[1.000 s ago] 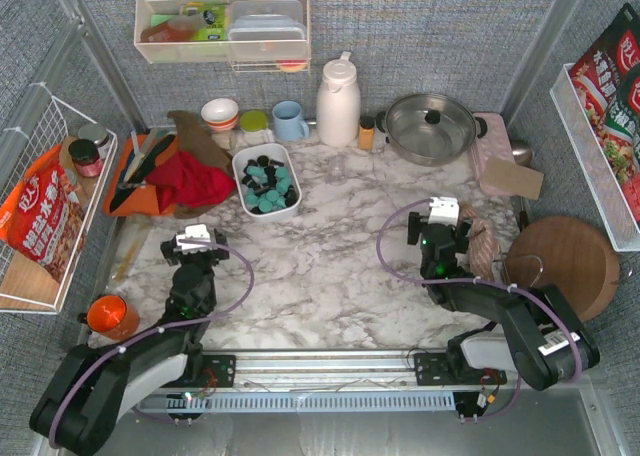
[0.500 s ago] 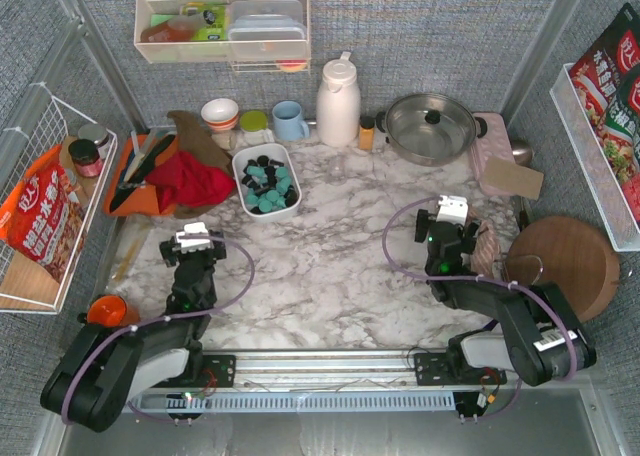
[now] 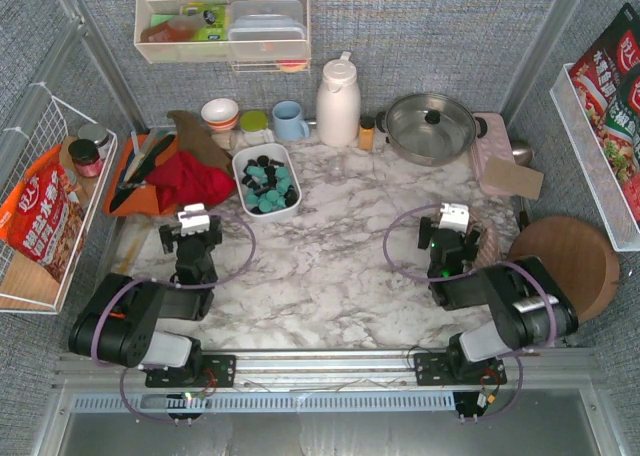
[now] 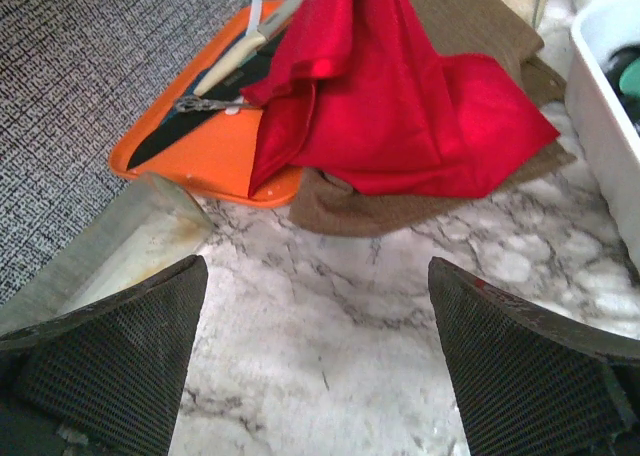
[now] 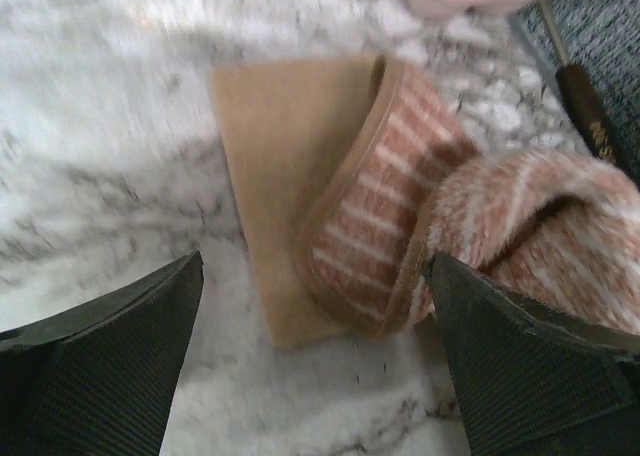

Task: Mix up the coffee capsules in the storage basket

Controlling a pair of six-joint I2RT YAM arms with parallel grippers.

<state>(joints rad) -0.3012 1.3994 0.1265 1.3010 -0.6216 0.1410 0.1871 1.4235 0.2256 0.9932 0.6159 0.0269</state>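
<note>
The left claw [image 4: 315, 306] and right claw [image 5: 315, 301] both gaped wide above the tabletop [image 3: 330, 266], apart from the storage basket [image 3: 262, 148] of coffee capsules [image 3: 268, 184].

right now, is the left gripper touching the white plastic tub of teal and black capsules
Apart. The top external view shows bare marble between the left gripper and the white plastic tub.

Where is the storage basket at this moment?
Top view: the basket stands left of centre, just right of the red cloth, with the blue mug behind it.
</note>
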